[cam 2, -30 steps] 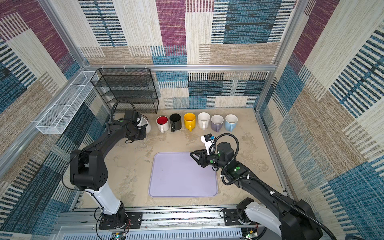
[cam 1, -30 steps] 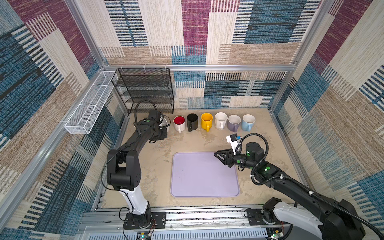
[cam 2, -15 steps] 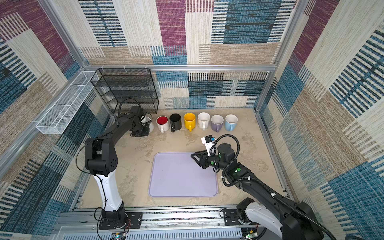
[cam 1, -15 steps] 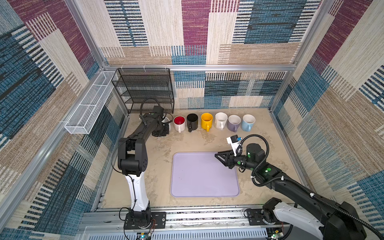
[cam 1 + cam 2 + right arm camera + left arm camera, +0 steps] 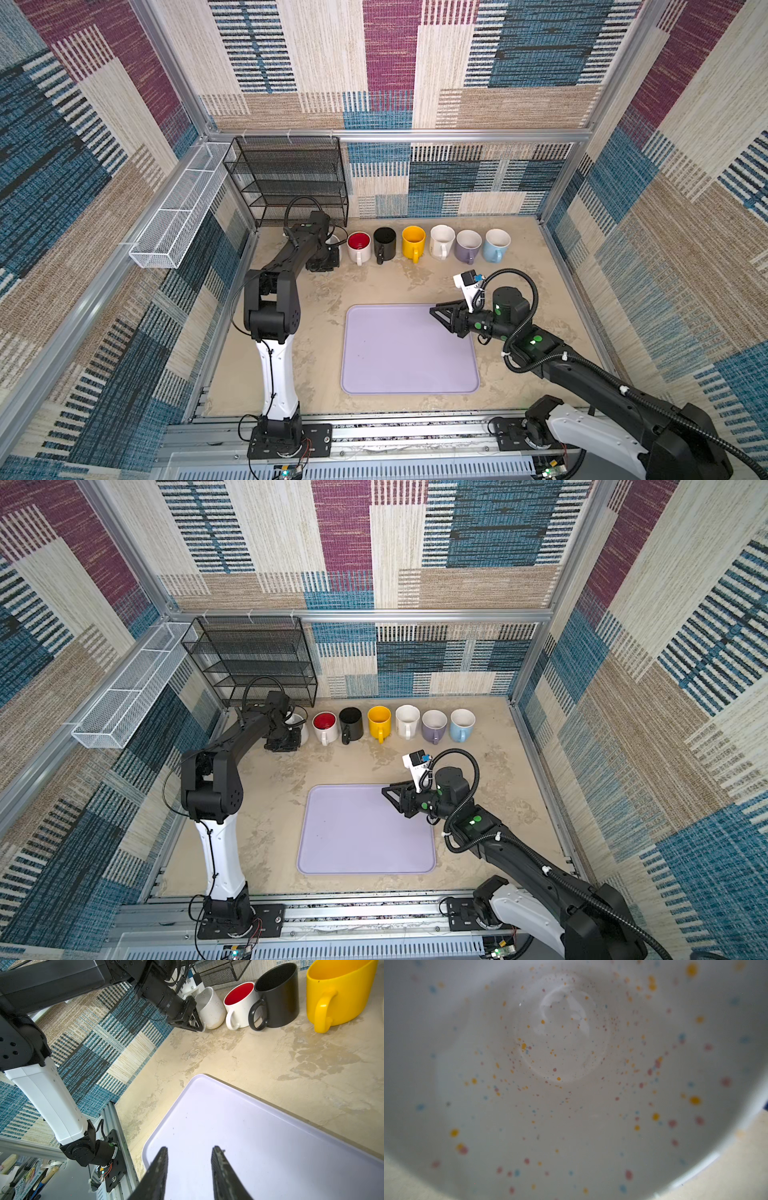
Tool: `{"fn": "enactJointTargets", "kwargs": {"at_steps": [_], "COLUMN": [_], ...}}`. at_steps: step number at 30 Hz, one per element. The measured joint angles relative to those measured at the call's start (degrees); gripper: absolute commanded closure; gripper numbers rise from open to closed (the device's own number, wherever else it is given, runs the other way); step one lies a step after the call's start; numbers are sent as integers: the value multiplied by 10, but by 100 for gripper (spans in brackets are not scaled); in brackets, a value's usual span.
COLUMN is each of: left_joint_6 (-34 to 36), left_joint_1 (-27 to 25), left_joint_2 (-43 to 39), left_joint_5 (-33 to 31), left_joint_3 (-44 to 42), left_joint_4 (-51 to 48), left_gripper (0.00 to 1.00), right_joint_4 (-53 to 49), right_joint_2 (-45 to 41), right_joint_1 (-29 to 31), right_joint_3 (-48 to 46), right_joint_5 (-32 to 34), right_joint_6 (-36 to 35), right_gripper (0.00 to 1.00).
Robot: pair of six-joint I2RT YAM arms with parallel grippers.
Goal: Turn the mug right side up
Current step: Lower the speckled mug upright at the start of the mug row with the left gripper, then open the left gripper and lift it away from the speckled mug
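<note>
Mug [image 5: 211,1006] upright — in left hand [image 5: 198,1023]

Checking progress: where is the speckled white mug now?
In both top views, the speckled mug stands at the row's left end, beside the red-lined mug, before the wire rack, at the left pincer.

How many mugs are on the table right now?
7, in one row at the back: speckled white mug, partly hidden at the left gripper, then red-lined, black, yellow, cream, lavender, light blue.
</note>
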Motion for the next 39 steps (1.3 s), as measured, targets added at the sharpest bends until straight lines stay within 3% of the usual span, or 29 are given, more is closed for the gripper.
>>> {"fn": "enactJointTargets", "kwargs": {"at_steps": [14,25,39], "left_joint_6": [4,7,7], "left_joint_1": [0,0,0], "left_joint_2": [24,29,31], "left_joint_5": [15,15,28], "left_joint_3": [26,32,39], "left_joint_4": [-12,-15,-14], "left_gripper": [100,79,69], "right_joint_4": [-2,-2,-6], "right_joint_2": [8,10,16], "right_joint_1": [-2,-2,-3], "right_joint_3": [0,0,9], "right_joint_5": [0,-1,0], "right_joint_6": [-2,-2,-2], "right_gripper": [62,61,61]}}
